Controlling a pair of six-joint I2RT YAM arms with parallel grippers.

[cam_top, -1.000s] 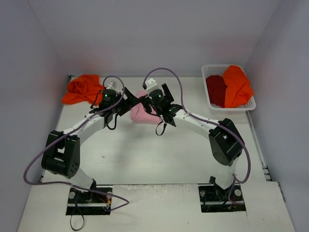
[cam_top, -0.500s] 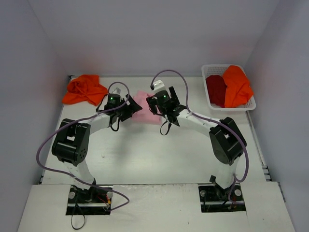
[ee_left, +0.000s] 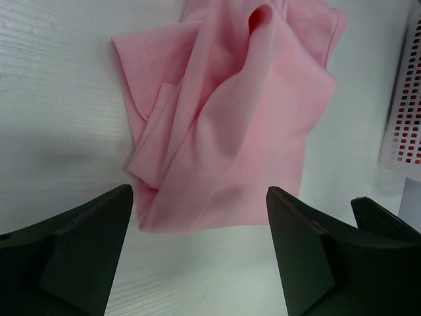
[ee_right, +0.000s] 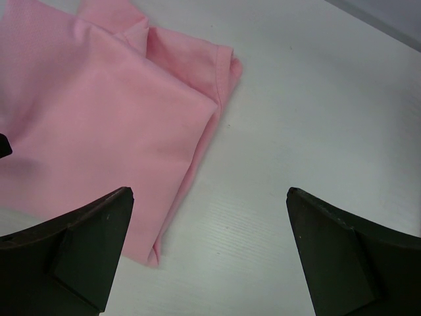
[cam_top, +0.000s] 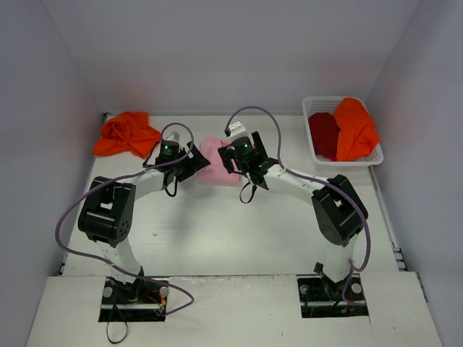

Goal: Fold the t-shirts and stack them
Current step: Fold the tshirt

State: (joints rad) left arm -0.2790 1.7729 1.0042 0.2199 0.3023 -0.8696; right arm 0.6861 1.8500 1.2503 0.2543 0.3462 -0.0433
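A light pink t-shirt (cam_top: 213,155) lies loosely folded and rumpled on the white table at the back centre. My left gripper (cam_top: 194,162) stands open at the shirt's left edge. My right gripper (cam_top: 227,156) stands open at its right edge. In the left wrist view the pink shirt (ee_left: 230,118) spreads just beyond my open left gripper (ee_left: 199,197), with nothing between the fingers. In the right wrist view the pink shirt (ee_right: 99,118) reaches the left finger of my open right gripper (ee_right: 209,194), which hangs over bare table. An orange t-shirt (cam_top: 124,134) lies bunched at the back left.
A white latticed basket (cam_top: 317,103) at the back right holds a dark red t-shirt (cam_top: 323,134) and an orange t-shirt (cam_top: 354,129). The basket's wall (ee_left: 402,118) shows at the right of the left wrist view. Grey walls enclose the table on three sides.
Both arms have shifted a little and settled at the pink shirt's two sides. Since half a second ago they have hardly moved.
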